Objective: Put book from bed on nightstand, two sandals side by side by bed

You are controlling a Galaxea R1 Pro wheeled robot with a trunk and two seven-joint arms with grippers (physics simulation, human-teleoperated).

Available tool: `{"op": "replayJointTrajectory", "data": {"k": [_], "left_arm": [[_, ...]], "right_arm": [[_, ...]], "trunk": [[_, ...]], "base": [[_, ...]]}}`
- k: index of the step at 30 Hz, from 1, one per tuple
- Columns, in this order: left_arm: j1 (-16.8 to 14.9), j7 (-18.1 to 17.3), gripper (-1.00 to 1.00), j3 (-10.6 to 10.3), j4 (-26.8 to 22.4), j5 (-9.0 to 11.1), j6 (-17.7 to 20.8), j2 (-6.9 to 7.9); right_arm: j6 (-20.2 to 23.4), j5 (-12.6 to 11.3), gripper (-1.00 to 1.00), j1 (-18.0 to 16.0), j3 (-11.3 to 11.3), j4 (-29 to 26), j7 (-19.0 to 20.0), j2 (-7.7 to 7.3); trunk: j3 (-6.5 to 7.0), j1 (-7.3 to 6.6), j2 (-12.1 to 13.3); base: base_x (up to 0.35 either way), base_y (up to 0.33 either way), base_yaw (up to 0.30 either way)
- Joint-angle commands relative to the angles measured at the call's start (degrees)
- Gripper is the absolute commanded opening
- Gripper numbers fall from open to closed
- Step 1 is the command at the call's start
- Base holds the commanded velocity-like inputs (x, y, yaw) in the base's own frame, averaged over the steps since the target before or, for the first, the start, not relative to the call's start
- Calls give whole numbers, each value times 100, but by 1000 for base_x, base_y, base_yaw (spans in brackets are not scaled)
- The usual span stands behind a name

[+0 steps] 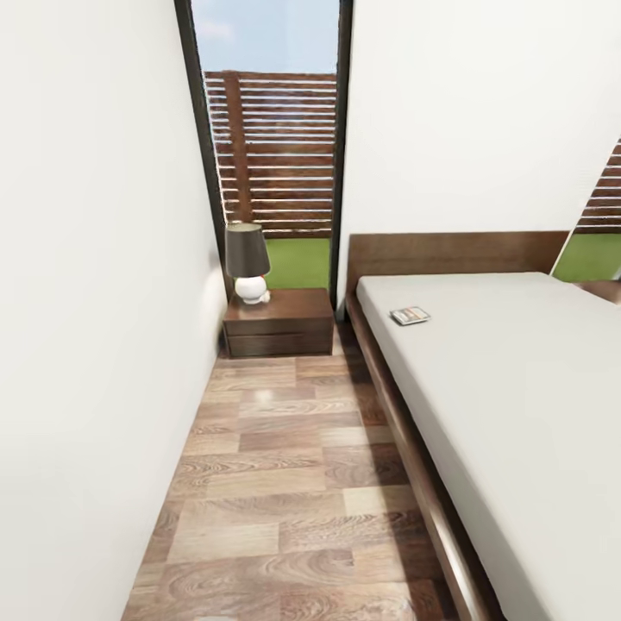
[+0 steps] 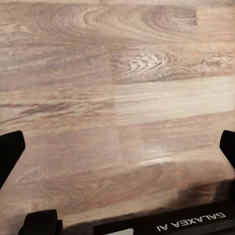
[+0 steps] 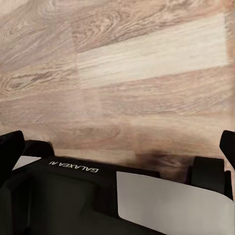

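The book lies flat on the off-white mattress of the bed, close to the near corner by the dark headboard. The nightstand stands against the wall beyond the aisle, with a dark-shaded lamp on its glossy top. The sandals are out of view. In the left wrist view my left gripper hangs open over bare wood floor, its black fingertips far apart at the frame's edges. My right gripper is likewise open above the floor and part of the robot's dark base, with nothing between its fingers.
A narrow strip of wood floor runs between the white wall and the bed's dark brown side rail. A tall window behind the nightstand looks onto a slatted fence and grass.
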Motion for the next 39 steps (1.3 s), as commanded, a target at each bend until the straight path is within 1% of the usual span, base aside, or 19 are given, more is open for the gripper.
{"op": "replayJointTrajectory", "data": {"k": [1,13,22,39], "left_arm": [[-4,-16,100,-48,8,60,-20,0],[-4,-16,100,-50,8,60,-20,0],[-4,-16,100,-49,8,60,-19,0],[-4,-18,100,-49,9,60,-19,0]], "right_arm": [[35,29,100,-3,-50,-2,20,-1],[36,21,100,-3,-50,-2,22,-1],[36,21,100,-3,-50,-2,21,-1],[35,21,100,-3,-50,-2,23,-1]], "trunk": [[-5,3,-2],[-5,3,-2],[-5,3,-2],[-5,3,-2]], "base": [[331,0,0],[331,0,5],[331,0,123],[331,0,5]]}}
